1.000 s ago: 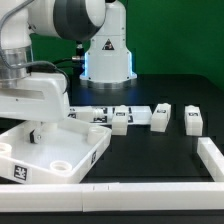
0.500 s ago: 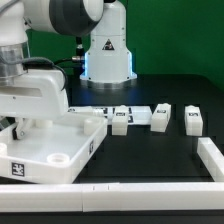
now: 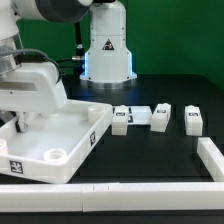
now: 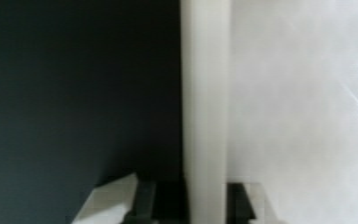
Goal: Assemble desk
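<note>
Grip first, because this step lives or dies on it. The claw [image 3: 20, 127] is clamped on the side wall [image 4: 202, 90] of the desk top [image 3: 72, 128]. In the wrist view the fingers [image 4: 155, 205] sit tight against both faces of that wall with no gap showing, so I'd call it closed on the top, not just hanging over it. My guess is it's dragging or turning the top into position on the black table [image 3: 150, 160] before any legs go in. To do that well I'd go slow and low and slide it along the table instead of lifting. It only has one edge of a big light tray, so the far end could swing or the wall could slip out of the pinch. I'd also watch the corner farthest from the claw so it doesn't sweep into the loose parts. As for where stuff is, the top is right under the claw and stretches away from it toward the legs. The nearest leg [image 3: 121, 119] sits just past the top's far corner, well clear of the claw, and the others are lined up further out from it.
</note>
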You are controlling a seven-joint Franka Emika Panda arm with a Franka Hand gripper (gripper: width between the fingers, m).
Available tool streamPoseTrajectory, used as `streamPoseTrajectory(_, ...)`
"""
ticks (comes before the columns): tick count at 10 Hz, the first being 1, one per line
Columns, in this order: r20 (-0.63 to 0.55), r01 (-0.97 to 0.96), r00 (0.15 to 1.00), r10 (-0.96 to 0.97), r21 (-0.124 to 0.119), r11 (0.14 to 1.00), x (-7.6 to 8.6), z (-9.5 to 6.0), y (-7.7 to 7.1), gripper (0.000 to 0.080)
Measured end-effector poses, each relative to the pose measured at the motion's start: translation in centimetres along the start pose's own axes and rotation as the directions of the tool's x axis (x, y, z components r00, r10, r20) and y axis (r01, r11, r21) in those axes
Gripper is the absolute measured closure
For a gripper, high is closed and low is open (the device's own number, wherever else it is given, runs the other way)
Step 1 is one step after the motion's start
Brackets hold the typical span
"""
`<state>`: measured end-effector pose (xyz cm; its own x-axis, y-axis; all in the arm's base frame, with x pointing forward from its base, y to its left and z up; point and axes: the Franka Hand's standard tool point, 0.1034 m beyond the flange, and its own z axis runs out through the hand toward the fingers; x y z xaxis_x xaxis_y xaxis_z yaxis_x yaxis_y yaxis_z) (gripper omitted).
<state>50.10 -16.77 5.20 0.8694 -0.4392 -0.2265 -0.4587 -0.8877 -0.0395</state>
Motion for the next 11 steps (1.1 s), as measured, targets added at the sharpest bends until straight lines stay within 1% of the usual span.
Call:
streamPoseTrajectory(1,0.041,-0.045,0.998,0.045,0.005,0.999,-0.8,-1.0,-1.5,0.0750)
streamPoseTrajectory(2,0.048,-0.083,0.995,0.084,-0.005,0.997,-1.4,-0.4,-2.0,0.0750)
streamPoseTrajectory(3,0.036,-0.102,0.994,0.103,-0.032,0.994,-3.2,1.3,-3.9,0.0750)
streamPoseTrajectory(4,0.051,-0.112,0.992,0.113,-0.025,0.993,-4.1,1.9,-5.4,0.0750)
streamPoseTrajectory(5,0.048,-0.165,0.985,0.166,-0.023,0.986,-3.9,1.8,-5.1,0.0750)
streamPoseTrajectory(6,0.046,-0.249,0.967,0.250,-0.027,0.968,-3.9,1.9,-4.9,0.0749)
streamPoseTrajectory(7,0.052,-0.335,0.940,0.337,-0.036,0.941,-4.2,2.1,-5.2,0.0749)
streamPoseTrajectory(8,0.059,-0.542,0.836,0.546,-0.066,0.838,-5.0,2.5,-6.8,0.0748)
streamPoseTrajectory(9,0.039,-0.705,0.705,0.708,-0.077,0.705,-5.2,2.8,-8.6,0.0748)
streamPoseTrajectory(10,0.051,-0.782,0.618,0.785,-0.064,0.620,-5.1,2.8,-9.5,0.0748)
streamPoseTrajectory(11,0.054,-0.843,0.533,0.844,-0.056,0.536,-5.0,2.6,-9.7,0.0748)
